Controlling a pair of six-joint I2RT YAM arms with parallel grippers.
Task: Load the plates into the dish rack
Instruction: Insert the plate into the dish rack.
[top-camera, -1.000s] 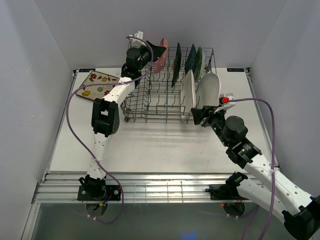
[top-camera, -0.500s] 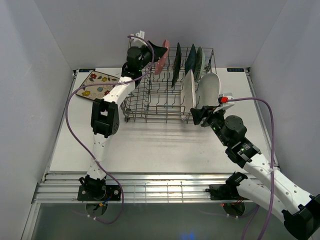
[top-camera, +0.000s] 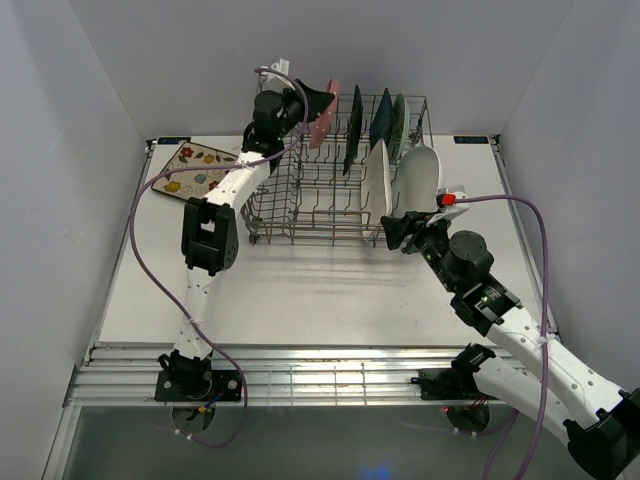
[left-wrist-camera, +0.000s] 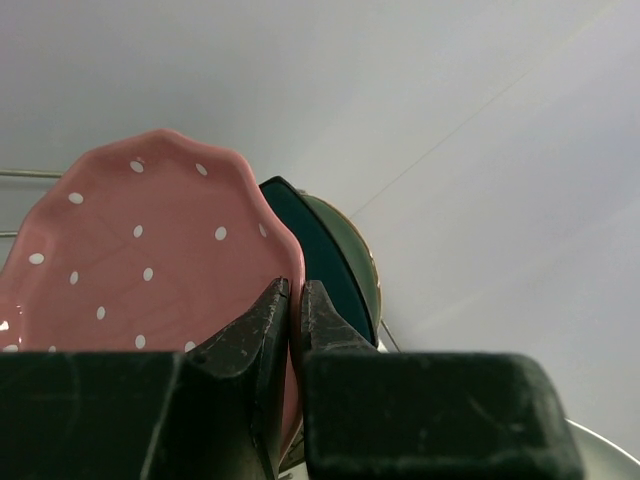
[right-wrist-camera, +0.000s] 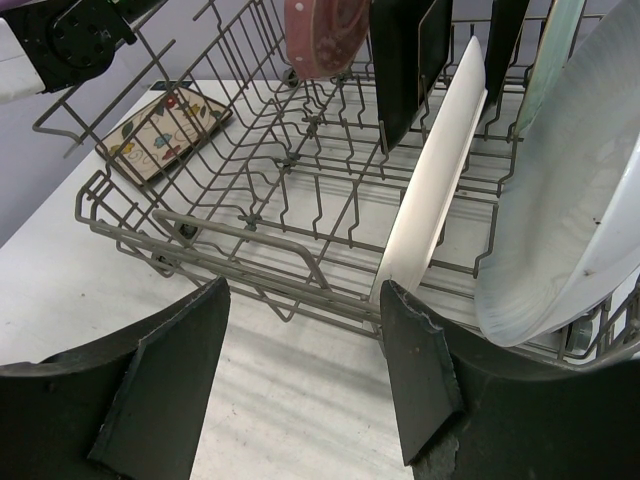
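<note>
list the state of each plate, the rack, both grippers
dish rack: five plates slotted
pink dotted plate: held on edge over the rack
left gripper: shut on that plate
right gripper: open, empty
dark patterned plate: upright in rack
teal plate: upright in rack
mint-green plate: upright in rack
white rectangular plate: upright in rack
white oval plate: leaning in rack
cream floral plate: flat on table

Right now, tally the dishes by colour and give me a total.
Pink dotted plate: 1
Dark plate: 1
Teal plate: 1
Mint-green plate: 1
White: 2, rectangular plate and oval plate
Cream floral plate: 1
Total: 7
</note>
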